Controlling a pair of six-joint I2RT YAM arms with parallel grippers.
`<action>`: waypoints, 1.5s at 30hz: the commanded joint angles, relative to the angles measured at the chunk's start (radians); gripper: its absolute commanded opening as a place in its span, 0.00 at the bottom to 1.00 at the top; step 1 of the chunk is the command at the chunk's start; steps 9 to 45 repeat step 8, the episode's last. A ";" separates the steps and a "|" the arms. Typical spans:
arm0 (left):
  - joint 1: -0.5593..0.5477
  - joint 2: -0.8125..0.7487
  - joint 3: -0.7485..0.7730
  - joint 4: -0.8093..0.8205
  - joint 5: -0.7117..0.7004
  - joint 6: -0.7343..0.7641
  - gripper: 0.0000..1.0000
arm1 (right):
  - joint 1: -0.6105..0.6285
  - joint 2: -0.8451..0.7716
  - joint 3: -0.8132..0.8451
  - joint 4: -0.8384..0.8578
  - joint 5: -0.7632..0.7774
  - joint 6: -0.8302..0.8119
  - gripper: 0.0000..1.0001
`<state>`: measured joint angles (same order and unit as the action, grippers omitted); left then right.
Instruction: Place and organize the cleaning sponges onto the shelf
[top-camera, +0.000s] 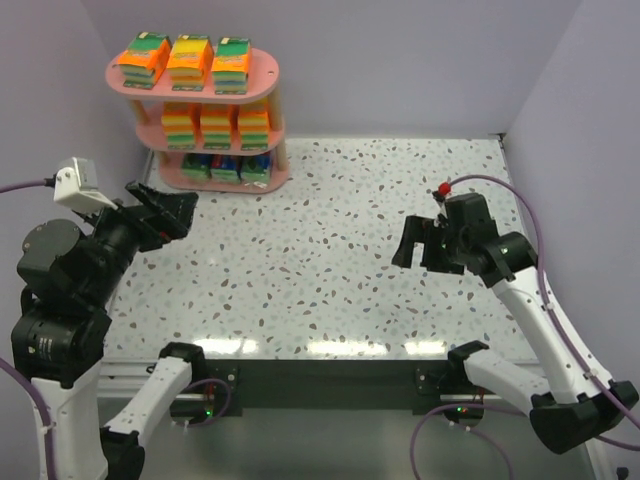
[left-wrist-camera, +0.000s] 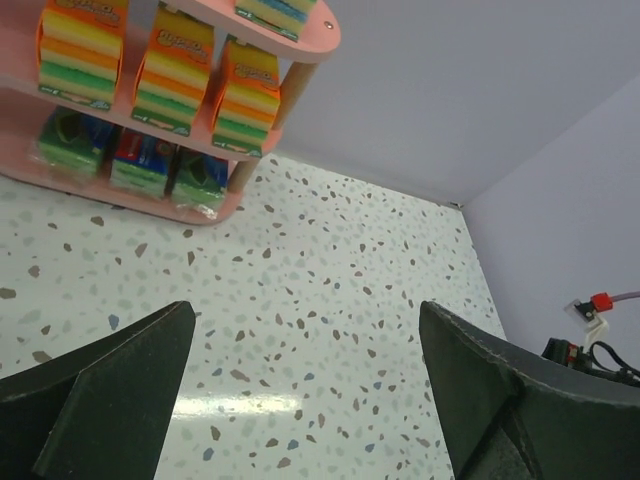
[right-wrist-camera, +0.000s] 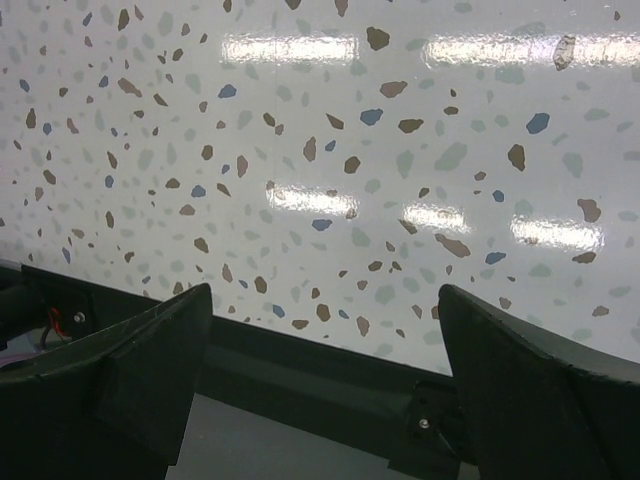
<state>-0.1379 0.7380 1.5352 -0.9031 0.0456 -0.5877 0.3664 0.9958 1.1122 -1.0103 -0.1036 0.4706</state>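
The pink three-tier shelf (top-camera: 262, 72) stands at the far left of the table. Three orange sponge packs (top-camera: 189, 62) sit on its top board, three more orange packs (top-camera: 215, 126) on the middle board, and three blue-green packs (top-camera: 225, 166) on the bottom board. The shelf also shows in the left wrist view (left-wrist-camera: 300, 35), with orange packs (left-wrist-camera: 168, 72) and blue-green packs (left-wrist-camera: 140, 163). My left gripper (top-camera: 168, 213) is open and empty, high above the table in front of the shelf. My right gripper (top-camera: 424, 245) is open and empty over the right side of the table.
The speckled white tabletop (top-camera: 330, 240) lies between the arms. Lilac walls close the back and sides. The table's dark front rail (right-wrist-camera: 330, 370) shows in the right wrist view.
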 joint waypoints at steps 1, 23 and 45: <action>0.000 0.012 0.032 -0.049 -0.042 0.054 1.00 | 0.003 -0.034 0.006 0.012 -0.004 -0.015 0.99; 0.000 0.035 0.052 -0.017 -0.012 0.071 1.00 | 0.003 -0.049 -0.003 0.041 0.036 -0.009 0.99; 0.000 0.035 0.052 -0.017 -0.012 0.071 1.00 | 0.003 -0.049 -0.003 0.041 0.036 -0.009 0.99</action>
